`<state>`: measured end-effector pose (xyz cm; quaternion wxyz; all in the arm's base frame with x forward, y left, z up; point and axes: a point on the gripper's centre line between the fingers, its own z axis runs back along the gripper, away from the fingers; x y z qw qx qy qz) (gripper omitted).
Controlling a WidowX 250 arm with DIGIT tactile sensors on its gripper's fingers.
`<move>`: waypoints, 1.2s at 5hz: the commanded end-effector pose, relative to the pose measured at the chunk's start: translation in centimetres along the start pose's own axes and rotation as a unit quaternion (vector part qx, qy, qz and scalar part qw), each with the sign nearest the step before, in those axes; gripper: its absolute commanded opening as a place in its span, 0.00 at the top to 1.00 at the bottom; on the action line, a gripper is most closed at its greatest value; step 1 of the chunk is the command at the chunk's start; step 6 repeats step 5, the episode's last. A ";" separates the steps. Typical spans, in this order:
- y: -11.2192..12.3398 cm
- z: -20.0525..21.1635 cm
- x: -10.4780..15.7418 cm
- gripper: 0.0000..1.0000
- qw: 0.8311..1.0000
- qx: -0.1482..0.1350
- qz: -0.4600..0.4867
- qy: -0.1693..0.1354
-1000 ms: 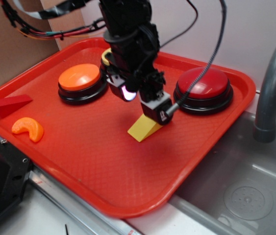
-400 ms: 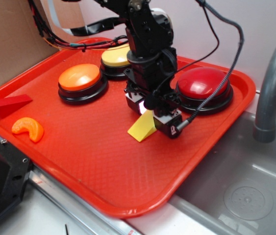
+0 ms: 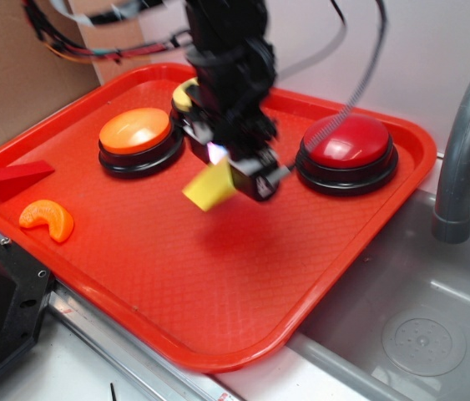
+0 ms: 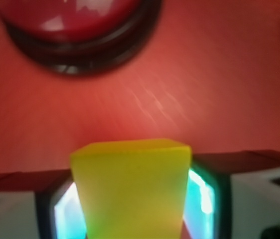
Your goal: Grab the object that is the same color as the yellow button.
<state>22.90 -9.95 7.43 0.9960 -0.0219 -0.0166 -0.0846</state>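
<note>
The yellow wedge block [image 3: 209,187] hangs above the red tray [image 3: 176,292], clear of its surface, with my gripper [image 3: 233,174] shut on it. In the wrist view the block [image 4: 130,189] fills the space between both fingers [image 4: 207,194], and the tray shows beyond it. Only a sliver of the yellow button [image 3: 184,94] shows behind my arm at the back of the tray.
An orange-topped button [image 3: 138,134] stands at the back left and a red-topped button [image 3: 347,146] at the back right, also in the wrist view [image 4: 75,30]. A red wedge [image 3: 17,177] and an orange crescent [image 3: 47,219] lie at the left. A sink [image 3: 418,326] and grey faucet [image 3: 464,134] are at the right.
The gripper came down over the yellow block, shut on it, and has lifted it off the tray, carrying it up and to the left.
</note>
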 end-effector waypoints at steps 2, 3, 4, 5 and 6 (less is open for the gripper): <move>5.2 10.5 -3.9 1.00 0.996 0.017 0.086 -0.021; 6.6 11.7 -5.3 1.00 0.995 0.009 0.100 -0.017; 7.3 13.2 -6.5 1.00 0.992 0.032 0.120 -0.036; 7.0 12.7 -6.9 1.00 0.992 0.028 0.120 -0.024; 7.0 12.7 -6.9 1.00 0.992 0.028 0.120 -0.024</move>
